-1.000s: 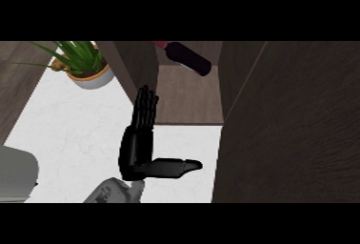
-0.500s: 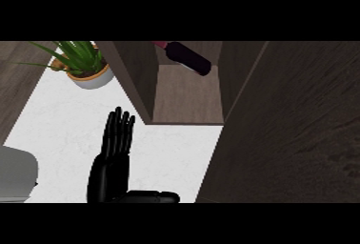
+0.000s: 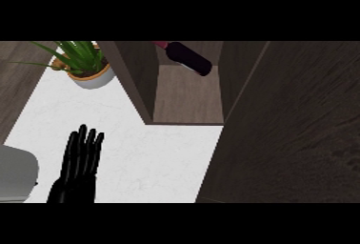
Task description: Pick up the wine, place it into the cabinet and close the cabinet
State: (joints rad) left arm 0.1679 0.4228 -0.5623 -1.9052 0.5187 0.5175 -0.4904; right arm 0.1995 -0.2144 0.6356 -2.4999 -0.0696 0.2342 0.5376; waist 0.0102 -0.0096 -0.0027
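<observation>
The wine bottle (image 3: pixel 190 58), dark with a reddish neck, lies tilted at the back of the open cabinet (image 3: pixel 186 97). A large dark wood door panel (image 3: pixel 295 133) fills the right side of the head view and stands beside the cabinet opening. My left hand (image 3: pixel 76 167) is low at the left over the white counter (image 3: pixel 155 157), fingers straight and pointing up the view, holding nothing. It is well apart from the cabinet and the bottle. My right hand does not show.
A potted green plant (image 3: pixel 84 64) in a white and orange pot stands at the upper left by the cabinet's left wall (image 3: pixel 134 76). A pale grey appliance (image 3: pixel 15 174) sits at the lower left edge next to my hand.
My left hand has drawn back from the cabinet's left wall, moving down and left toward the view's lower edge. The bottle has stayed in the cabinet.
</observation>
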